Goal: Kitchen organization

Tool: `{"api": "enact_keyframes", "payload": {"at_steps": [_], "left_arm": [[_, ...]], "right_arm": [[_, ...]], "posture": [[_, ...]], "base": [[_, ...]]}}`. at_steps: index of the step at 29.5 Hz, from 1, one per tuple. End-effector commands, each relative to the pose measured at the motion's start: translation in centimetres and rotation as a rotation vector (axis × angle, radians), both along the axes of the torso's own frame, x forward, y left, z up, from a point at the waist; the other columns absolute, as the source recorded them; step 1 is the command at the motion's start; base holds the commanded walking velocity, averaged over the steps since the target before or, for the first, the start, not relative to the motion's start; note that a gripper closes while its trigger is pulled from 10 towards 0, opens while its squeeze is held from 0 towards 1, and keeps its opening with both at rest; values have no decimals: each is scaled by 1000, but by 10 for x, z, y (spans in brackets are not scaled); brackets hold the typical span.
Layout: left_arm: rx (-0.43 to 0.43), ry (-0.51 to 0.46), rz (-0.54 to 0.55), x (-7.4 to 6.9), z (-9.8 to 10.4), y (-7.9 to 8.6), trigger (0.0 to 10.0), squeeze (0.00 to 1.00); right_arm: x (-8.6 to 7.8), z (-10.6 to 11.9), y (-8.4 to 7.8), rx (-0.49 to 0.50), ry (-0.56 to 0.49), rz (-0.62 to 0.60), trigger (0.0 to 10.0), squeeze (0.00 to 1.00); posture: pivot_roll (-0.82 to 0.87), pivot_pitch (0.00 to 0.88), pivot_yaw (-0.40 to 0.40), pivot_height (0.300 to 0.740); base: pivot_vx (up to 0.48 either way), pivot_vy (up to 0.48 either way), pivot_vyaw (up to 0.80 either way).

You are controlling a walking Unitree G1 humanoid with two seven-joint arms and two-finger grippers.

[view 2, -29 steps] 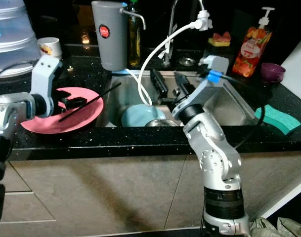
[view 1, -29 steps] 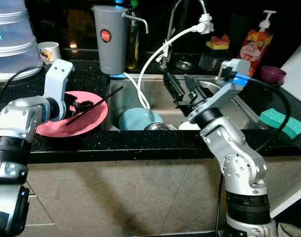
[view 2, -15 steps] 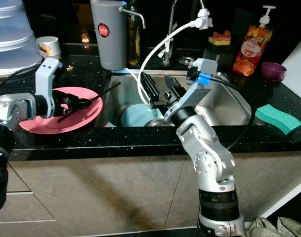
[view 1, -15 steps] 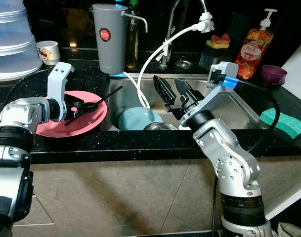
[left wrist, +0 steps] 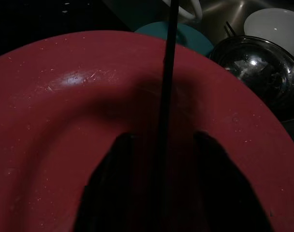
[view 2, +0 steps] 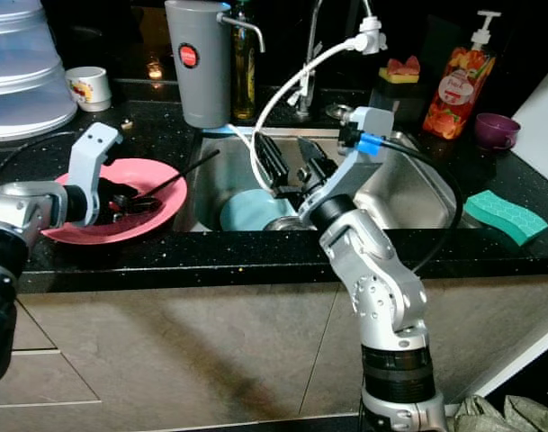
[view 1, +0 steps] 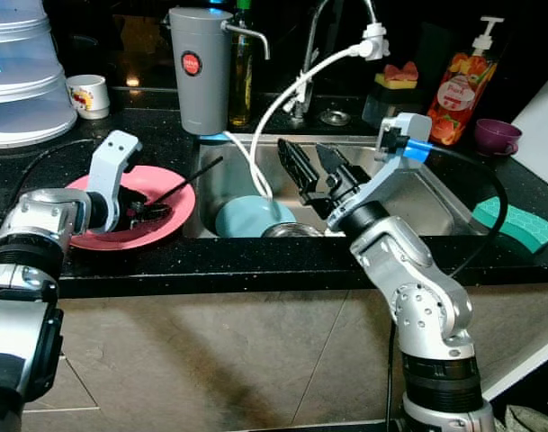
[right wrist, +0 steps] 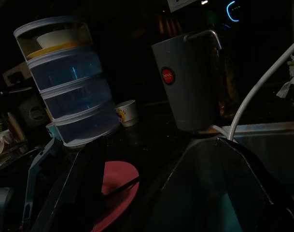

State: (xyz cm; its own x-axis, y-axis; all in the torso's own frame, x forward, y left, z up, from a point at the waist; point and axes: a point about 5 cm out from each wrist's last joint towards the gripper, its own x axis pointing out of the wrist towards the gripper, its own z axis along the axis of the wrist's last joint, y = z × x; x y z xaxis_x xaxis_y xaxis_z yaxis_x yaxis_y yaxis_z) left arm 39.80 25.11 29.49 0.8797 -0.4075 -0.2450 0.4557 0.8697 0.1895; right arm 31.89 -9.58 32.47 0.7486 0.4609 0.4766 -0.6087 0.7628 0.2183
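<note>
Between left pincer (left wrist: 161, 193) fingers, black chopstick (left wrist: 167, 82)

black speckled counter (view 1: 256, 261); beige cabinet fronts (view 1: 220, 360)

No legible text or labels

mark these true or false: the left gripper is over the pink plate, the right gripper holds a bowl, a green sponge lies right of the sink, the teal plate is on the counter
1. The left gripper is over the pink plate. True.
2. The right gripper holds a bowl. False: its fingers are open and hold nothing, above the sink.
3. A green sponge lies on the counter right of the sink. True.
4. The teal plate is on the counter. False: it sits in the sink.
</note>
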Motion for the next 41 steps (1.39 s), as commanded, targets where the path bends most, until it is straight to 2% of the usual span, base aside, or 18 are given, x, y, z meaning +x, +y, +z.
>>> {"api": "enact_keyframes", "payload": {"at_steps": [1, 13, 19, 20, 21, 23, 26, 28, 29, 32, 35, 41], "left_arm": [[16, 22, 10, -1, -5, 4, 0, 0], [55, -10, -13, -1, -6, 4, 0, 0], [42, -70, -14, -1, -1, 3, 0, 0], [41, -98, -8, -2, 1, 3, 10000, 0], [50, -164, 13, -2, 8, 1, 10000, 0], [50, -231, 28, -3, 16, -1, 10000, 0], [48, -274, 39, -4, 22, -3, 10000, 0], [50, -363, 14, -13, 32, -14, 10000, 0], [50, -363, 14, -13, 32, -14, 10000, 0], [8, -478, -58, -27, 45, -33, 10000, 0], [-10, -539, -92, -35, 50, -43, 10000, 0], [-32, -572, -160, -49, 52, -55, 10000, 0]], "right_arm": [[-3, 3, 1, 4, -14, 11, 10000, 0], [-1, 4, -1, 4, -17, 3, 10000, 0], [1, 3, -1, 5, -9, -5, 10000, 0], [1, 4, -1, 5, -9, -5, 10000, 0], [2, 4, 0, 7, -10, -4, 10000, 0], [2, 5, 0, 10, -10, -3, 10000, 0], [3, 5, 0, 12, -9, -2, 10000, 0], [3, 4, 1, 18, -9, 2, 10000, 0], [3, 4, 1, 18, -9, 2, 10000, 0], [2, 6, 3, 23, -12, 12, 10000, 0], [1, 9, 5, 21, -23, 28, 10000, 0], [-6, 12, 9, 34, -47, 118, 10000, 0]], "posture": [[138, 165, -62, 740], [129, 156, -63, 740], [119, 155, -65, 740], [118, 154, -67, 740], [117, 152, -70, 740], [121, 151, -72, 740], [122, 151, -72, 740], [116, 140, -70, 740], [116, 140, -70, 740], [105, 139, -76, 740], [106, 133, -76, 740], [108, 124, -74, 740]], "base": [[0, 0, 0], [0, 0, 0], [0, 0, 0], [0, 0, 0], [0, 0, 0], [0, 0, 0], [0, 0, 0], [0, 0, 0], [0, 0, 0], [0, 0, 0], [0, 0, 0], [0, 0, 0]]}}
